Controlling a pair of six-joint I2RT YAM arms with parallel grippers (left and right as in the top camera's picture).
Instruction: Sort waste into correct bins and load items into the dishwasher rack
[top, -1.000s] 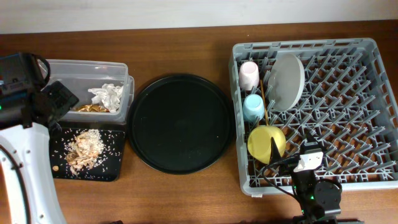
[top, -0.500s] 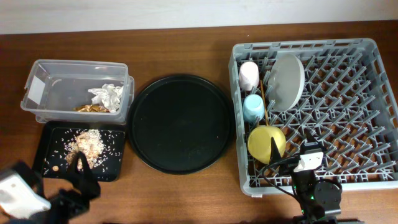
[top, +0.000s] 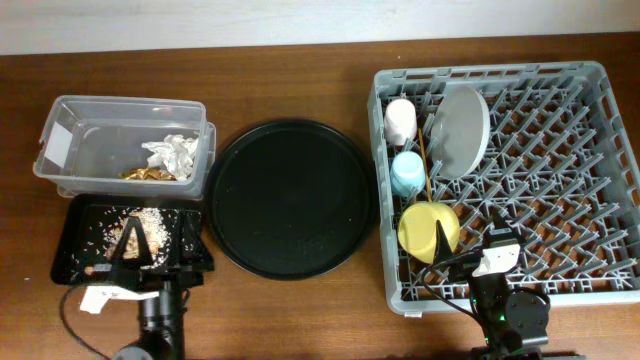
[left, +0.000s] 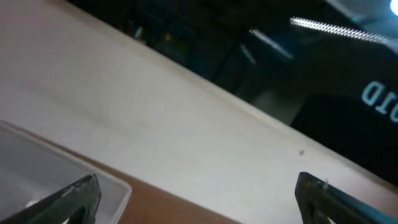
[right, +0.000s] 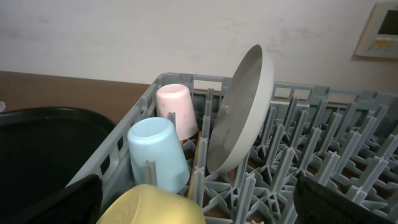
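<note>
The grey dishwasher rack (top: 600, 180) holds the pink cup (top: 400, 120), blue cup (top: 407, 172), grey-white plate (top: 462, 130) on edge, yellow bowl (top: 422, 228) and chopsticks (top: 425, 165). The right wrist view shows the pink cup (right: 176, 106), blue cup (right: 155, 149), plate (right: 239, 118) and bowl (right: 155, 205). My right gripper (top: 472, 245) is open and empty at the rack's front, beside the bowl. The clear tub (top: 70, 120) holds the white tissue (top: 172, 155) and foil wrapper (top: 147, 174). The black tray (top: 75, 250) holds food scraps (top: 148, 222). My left gripper (top: 160, 243) is open and empty over its front part.
A large round black tray (top: 290, 197) lies between the bins and the rack. The left wrist view shows mostly the wall, with a corner of the clear tub (left: 37, 180) low on the left. Both arms sit at the table's front edge.
My left arm has swung from beside the clear tub down to the table's front edge, its gripper now over the black tray. The right arm has not moved.
</note>
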